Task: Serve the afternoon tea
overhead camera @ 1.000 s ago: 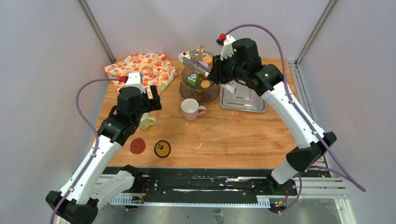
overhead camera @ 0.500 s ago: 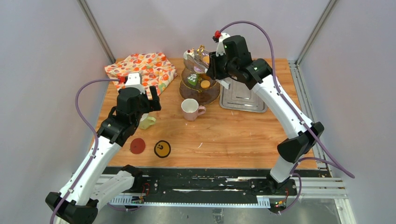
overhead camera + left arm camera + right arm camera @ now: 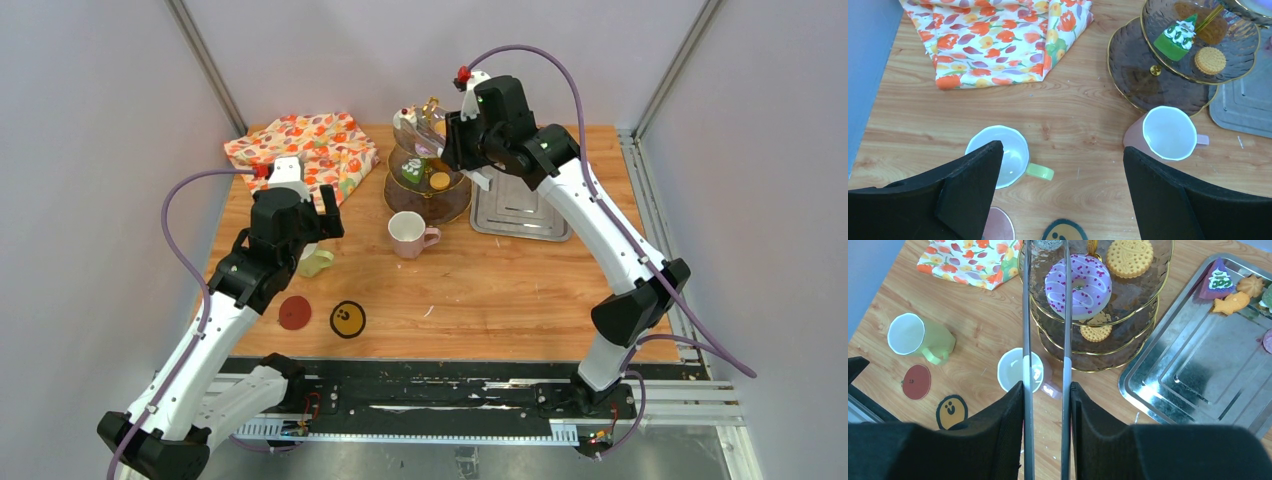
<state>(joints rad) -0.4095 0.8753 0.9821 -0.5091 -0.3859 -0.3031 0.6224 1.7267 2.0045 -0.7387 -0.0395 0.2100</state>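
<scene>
The brown-glass three-tier stand point(image 3: 428, 192) stands at the back middle. Its top tier point(image 3: 1140, 287) holds a purple doughnut point(image 3: 1079, 285) and an orange biscuit point(image 3: 1129, 257). The middle tier holds a green cake point(image 3: 1178, 37) and a biscuit point(image 3: 1210, 60). My right gripper point(image 3: 452, 145) point(image 3: 1046, 385) is shut on metal tongs point(image 3: 1026, 330). The tongs hold the cherry cupcake point(image 3: 404, 118) high beside the stand's gold handle. My left gripper point(image 3: 318, 215) point(image 3: 1060, 150) is open and empty. It hovers between the yellow-green mug point(image 3: 998, 155) and the pink mug point(image 3: 1168, 132).
A steel tray point(image 3: 520, 212) lies right of the stand, with several small pastries in its far corner point(image 3: 1230, 302). A floral cloth point(image 3: 305, 150) lies at the back left. A red coaster point(image 3: 294, 312) and a yellow smiley coaster point(image 3: 347, 318) lie near the front.
My right arm has moved only slightly, keeping the tongs and the cupcake at the stand's top. The left arm has not moved.
</scene>
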